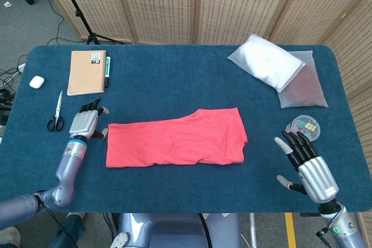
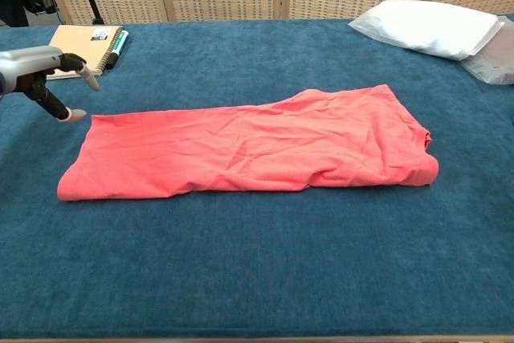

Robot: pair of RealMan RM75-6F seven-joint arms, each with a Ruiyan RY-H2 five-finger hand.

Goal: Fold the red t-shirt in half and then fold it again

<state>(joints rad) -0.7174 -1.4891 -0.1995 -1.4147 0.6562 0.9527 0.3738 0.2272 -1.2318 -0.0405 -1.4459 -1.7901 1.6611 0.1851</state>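
My left hand [image 1: 85,123] is hovering with its fingers spread and nothing in it, just off the far-left corner of the red cotton t-shirt [image 1: 175,141], which is lying flat as a long strip across the middle of the blue felt-covered table [image 1: 174,85]. So it looks like one fold is done and the second is what's left, if I'm reading it right. My right hand [image 1: 307,166] is also wide and empty, but it's well away from the shirt's far end, near the table's front edge, and it doesn't show up in the chest view at all. That's my worry: if I grab with the left only, the cloth will probably drag and bunch up rather than fold over cleanly, and the top layer could slide off the bottom one. The fabric's already a bit wrinkled, so pinching just one layer is a real risk too. Outward from my left hand there's a pair of black-handled scissors [image 1: 56,112] and a tan spiral notebook [image 1: 87,72] close by, so a sloppy swing could knock those. Over by the right there's a small clear round box of coloured clips [image 1: 304,126], same deal.
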